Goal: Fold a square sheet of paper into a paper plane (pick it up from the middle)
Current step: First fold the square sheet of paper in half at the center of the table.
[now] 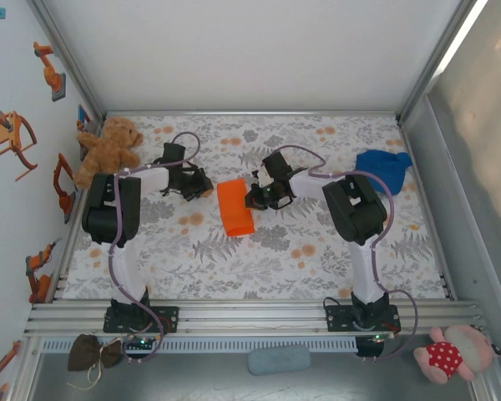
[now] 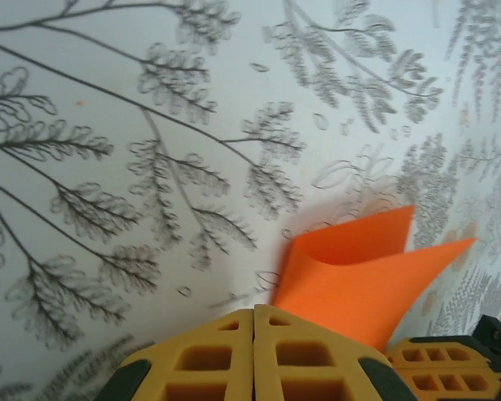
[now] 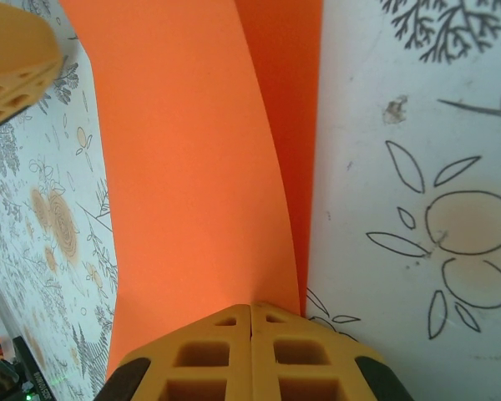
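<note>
**A:** Where is the thin, bright orange sheet of paper [image 1: 235, 207]?

**B:** Mid-table on the white cloth printed with grey ferns and orange flowers [image 1: 317, 251]; it is doubled over into an oblong, and it lies between the two grippers; the left wrist camera shows its upper layer [image 2: 359, 276] bowed up off the cloth rather than pressed flat.

**A:** And the left gripper [image 1: 202, 189]?

**B:** Just beside the sheet's left edge; its yellow fingers [image 2: 225, 359] sit together with no gap, and no paper shows in the seam; the sheet rises just past the tips.

**A:** The right gripper [image 1: 252, 199]?

**B:** At the sheet's right edge; its yellow pads [image 3: 209, 359] are also closed flush; the orange sheet of paper [image 3: 192, 167] spreads broad under and beyond them, the curled top layer ending near the tips; whether they touch it, I cannot tell.

**A:** Anything else on the table?

**B:** A brown plush teddy bear [image 1: 108, 150] sits at the far left; a crumpled blue cloth lump [image 1: 384, 167] lies at the far right; both are well apart from the sheet.
</note>
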{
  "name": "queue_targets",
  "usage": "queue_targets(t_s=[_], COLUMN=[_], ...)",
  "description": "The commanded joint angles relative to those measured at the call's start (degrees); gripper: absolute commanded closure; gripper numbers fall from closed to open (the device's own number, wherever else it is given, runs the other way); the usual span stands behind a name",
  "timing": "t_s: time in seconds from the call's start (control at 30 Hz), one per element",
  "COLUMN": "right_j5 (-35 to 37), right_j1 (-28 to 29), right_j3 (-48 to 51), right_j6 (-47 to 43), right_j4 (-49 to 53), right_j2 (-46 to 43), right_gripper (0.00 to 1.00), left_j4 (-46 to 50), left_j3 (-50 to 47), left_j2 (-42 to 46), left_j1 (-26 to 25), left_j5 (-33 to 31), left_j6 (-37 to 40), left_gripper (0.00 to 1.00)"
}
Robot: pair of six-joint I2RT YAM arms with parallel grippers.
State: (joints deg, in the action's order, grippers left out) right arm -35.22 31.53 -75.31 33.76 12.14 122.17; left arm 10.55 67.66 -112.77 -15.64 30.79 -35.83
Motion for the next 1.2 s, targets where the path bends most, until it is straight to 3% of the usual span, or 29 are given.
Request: queue_targets(t_s=[0.0, 0.17, 0.37, 0.8, 1.0, 1.17], right_j5=[17.65, 17.64, 17.73, 17.91, 17.91, 17.84], right_j1=[-2.70, -2.69, -2.62, -2.70, -2.70, -2.72], right_j3=[6.36, 6.23, 6.32, 6.75, 6.85, 6.87], right_j6=[-1.63, -1.57, -1.60, -1.55, -1.35, -1.46], right_j4=[15.19, 15.10, 15.15, 14.86, 14.66, 14.67], right_j2=[8.19, 8.26, 8.23, 8.08, 8.02, 8.00], right_gripper=[1.00, 1.00, 1.00, 1.00, 1.00, 1.00], left_j4=[-2.93, -5.72, -2.76, 9.06, 11.36, 7.93], left_j3=[-1.54, -0.84, 4.25, 11.87, 12.10, 4.94], left_j2=[4.72, 2.37, -3.71, -10.55, -5.53, 4.86], left_j1=[-3.01, -5.88, -5.90, 0.88, 1.01, -3.34], left_j5=[0.35, 1.12, -0.44, -7.47, -5.94, -3.16], left_j6=[-1.49, -3.98, -2.45, 1.85, 1.84, -3.05], left_gripper=[0.91, 0.91, 0.91, 0.92, 0.92, 0.92])
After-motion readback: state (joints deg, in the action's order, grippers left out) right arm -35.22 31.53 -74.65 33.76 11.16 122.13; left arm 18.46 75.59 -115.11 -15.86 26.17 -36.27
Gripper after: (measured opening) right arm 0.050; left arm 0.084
